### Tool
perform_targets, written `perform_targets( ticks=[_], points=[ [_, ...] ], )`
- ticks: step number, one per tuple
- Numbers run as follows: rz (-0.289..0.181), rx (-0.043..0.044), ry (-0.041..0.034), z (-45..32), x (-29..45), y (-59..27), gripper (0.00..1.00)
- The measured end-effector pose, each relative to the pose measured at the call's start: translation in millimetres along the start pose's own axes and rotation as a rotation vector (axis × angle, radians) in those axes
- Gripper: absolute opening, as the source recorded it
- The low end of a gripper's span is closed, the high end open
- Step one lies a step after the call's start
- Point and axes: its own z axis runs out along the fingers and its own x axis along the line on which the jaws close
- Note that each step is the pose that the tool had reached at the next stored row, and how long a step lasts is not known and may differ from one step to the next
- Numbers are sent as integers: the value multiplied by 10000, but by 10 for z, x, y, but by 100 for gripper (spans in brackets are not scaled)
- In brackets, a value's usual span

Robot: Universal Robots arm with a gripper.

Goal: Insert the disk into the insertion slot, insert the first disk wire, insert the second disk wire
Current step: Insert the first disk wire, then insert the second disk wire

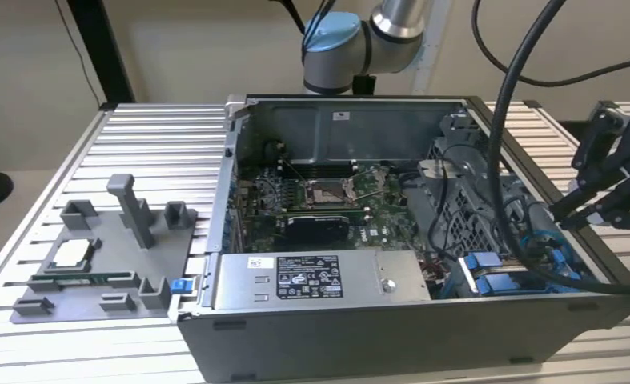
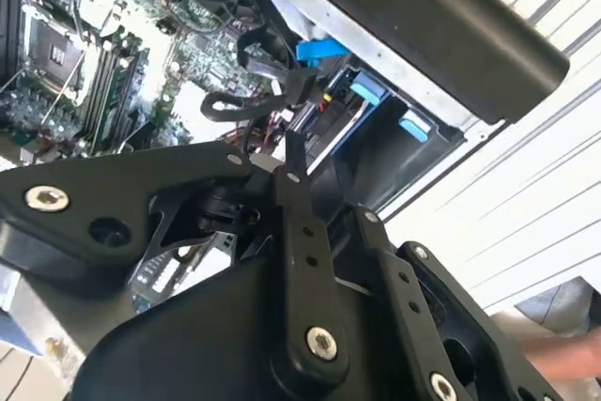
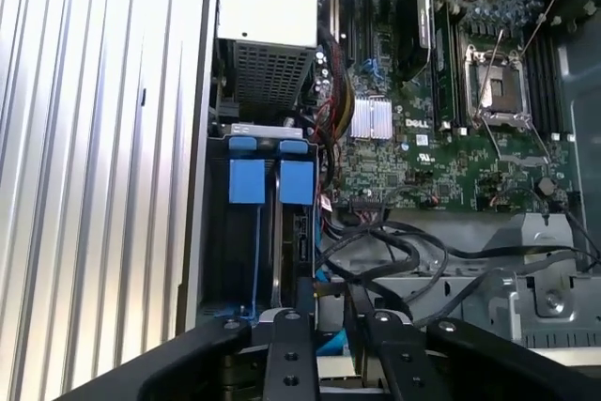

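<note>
The arm (image 1: 342,48) holds its gripper (image 1: 567,216) tilted downward.

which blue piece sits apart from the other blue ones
The small blue clip at the exterior view's left of the labelled power supply; the other blue tabs cluster in the drive bay.

In exterior view, black pincer (image 1: 603,192) cut off by right picture edge; body also cropped in both wrist views. Grey metal drive bay with blue clips (image 3: 268,223): end nearest pincer hidden behind it (interior too dark to tell contents). Black cables (image 3: 404,251) vanish behind pincer. Pale blur (image 2: 563,354) beyond pincer body, unidentifiable.
</note>
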Motion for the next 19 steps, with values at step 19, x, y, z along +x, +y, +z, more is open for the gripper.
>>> perform_targets(
  ticks=[19],
  points=[
    [-332, 1784, 245, 92, -144, 116, 100]
  ],
)
